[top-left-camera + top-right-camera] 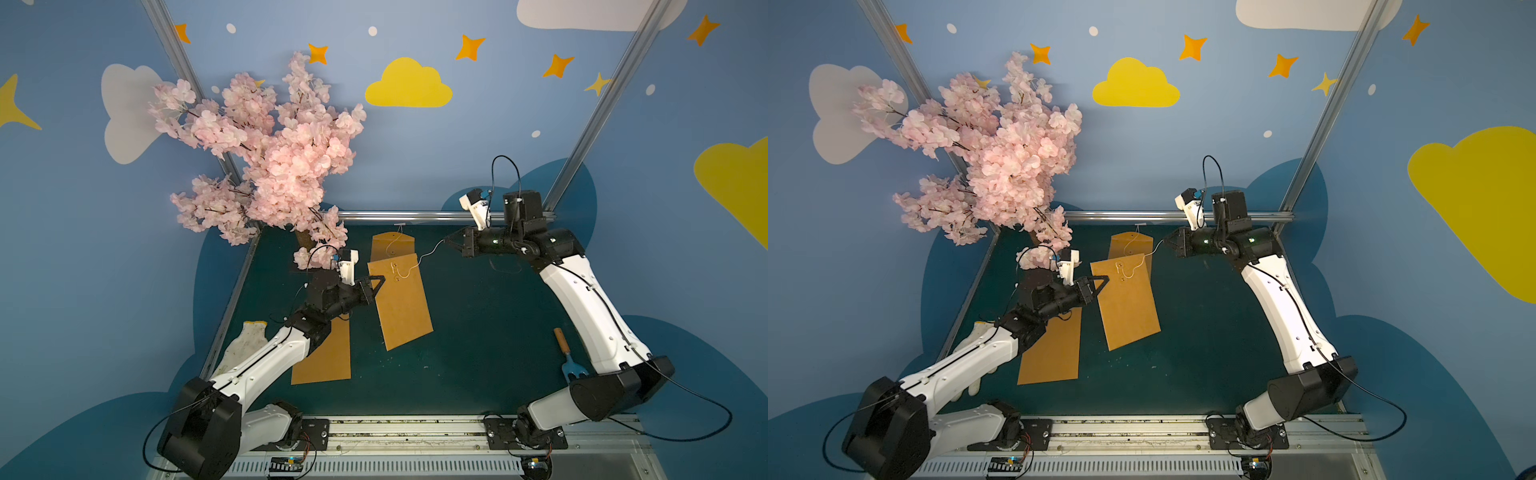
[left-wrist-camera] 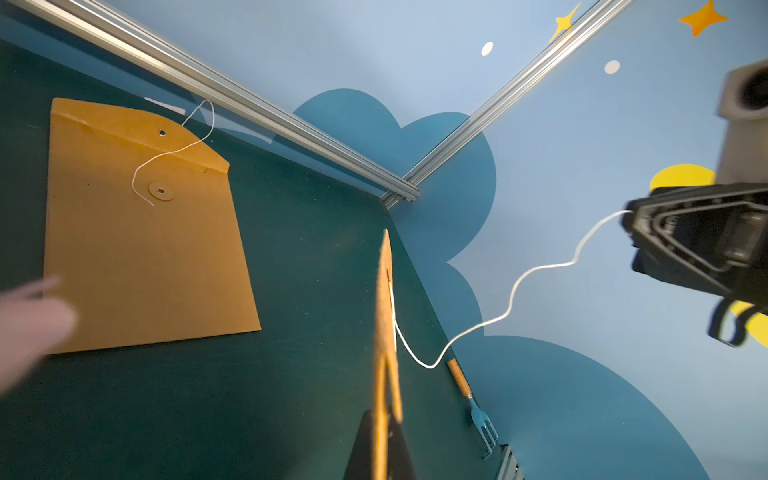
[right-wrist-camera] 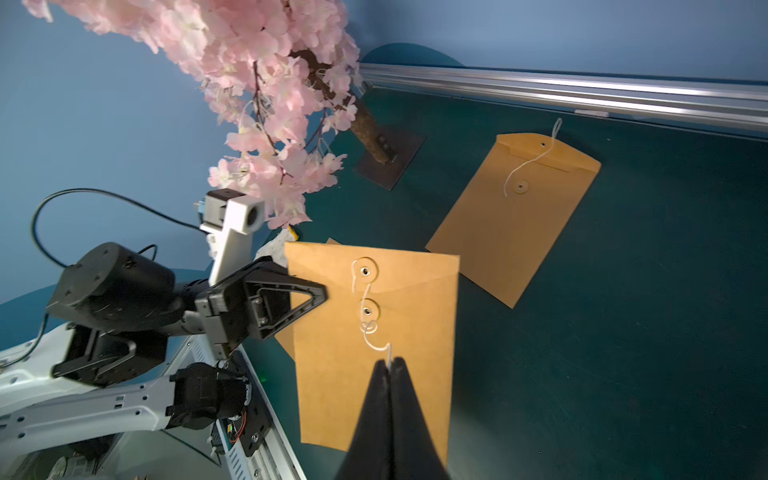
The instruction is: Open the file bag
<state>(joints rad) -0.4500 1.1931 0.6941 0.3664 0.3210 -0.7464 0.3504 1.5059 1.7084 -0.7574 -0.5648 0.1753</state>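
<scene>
A brown file bag point(image 1: 401, 307) point(image 1: 1127, 307) hangs tilted above the green table, its flap lying down against it. My left gripper point(image 1: 380, 280) point(image 1: 1104, 280) point(image 2: 380, 440) is shut on the bag's upper left edge; in the left wrist view the bag point(image 2: 384, 291) shows edge-on. The bag's white string point(image 1: 428, 254) point(image 2: 519, 286) runs from the two round discs point(image 3: 365, 271) rightward through the air. My right gripper point(image 1: 446, 240) point(image 1: 1165, 242) point(image 3: 390, 363) is shut on the string's end, level with the bag's top.
A second file bag point(image 1: 392, 245) point(image 3: 515, 220) lies flat near the back rail. A third point(image 1: 328, 357) lies under my left arm. A pink blossom tree point(image 1: 270, 158) stands at the back left. A small garden fork point(image 1: 567, 357) and a white glove point(image 1: 245, 345) lie at the table's sides.
</scene>
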